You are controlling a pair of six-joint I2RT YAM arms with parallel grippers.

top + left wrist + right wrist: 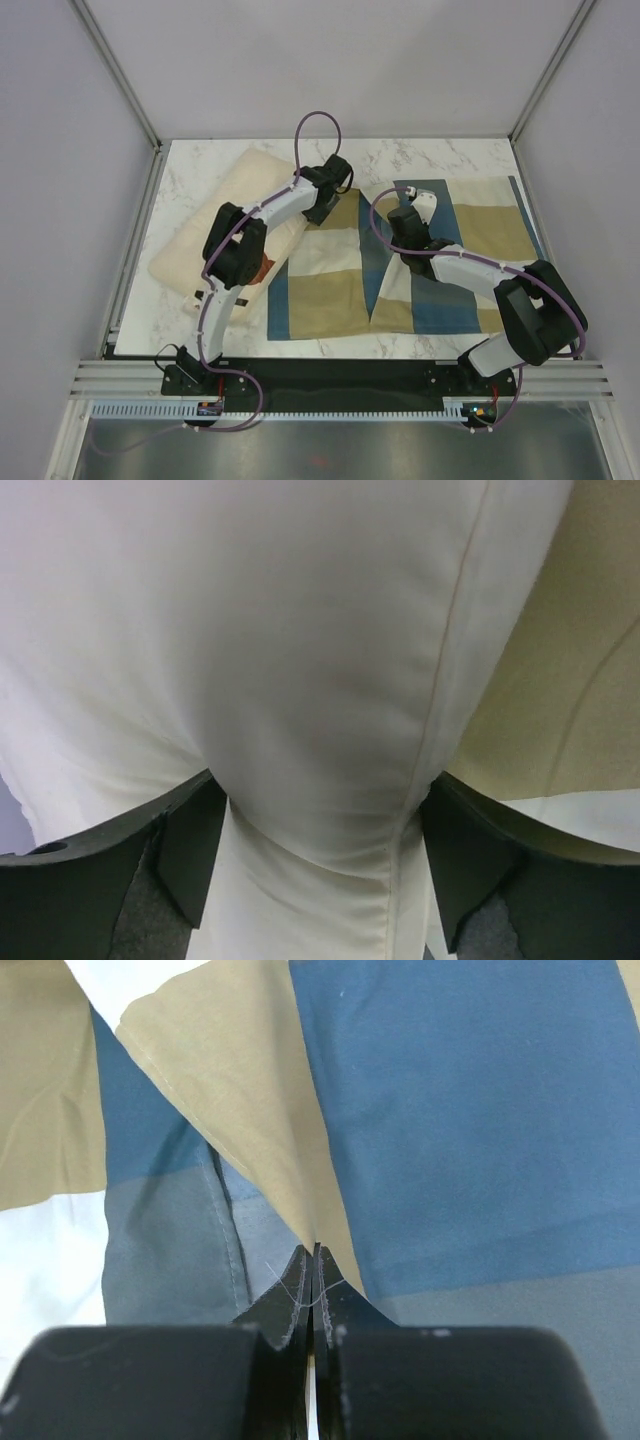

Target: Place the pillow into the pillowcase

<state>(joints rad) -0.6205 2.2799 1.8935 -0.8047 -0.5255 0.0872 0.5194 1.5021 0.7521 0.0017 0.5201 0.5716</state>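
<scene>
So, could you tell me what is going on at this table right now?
The two arms are working on getting the pillow into the pillowcase. The left gripper is closing on the pillow's cream fabric at the end nearest the case, while the right gripper pinches a fold of the checked cloth, holding it up in a ridge. The pillow lies on the left of the marble table, seemingly not yet inside.

Pillows: one, the pillow (190, 250), cream-white.
Pillowcases: one, the pillowcase (330, 280), checked blue, tan and cream.
Arms: two, the left arm (270, 205) and the right arm (470, 265).
Grippers: two, the left gripper (325, 205) and the right gripper (405, 215).
Tables: one, the marble table (200, 160).
</scene>
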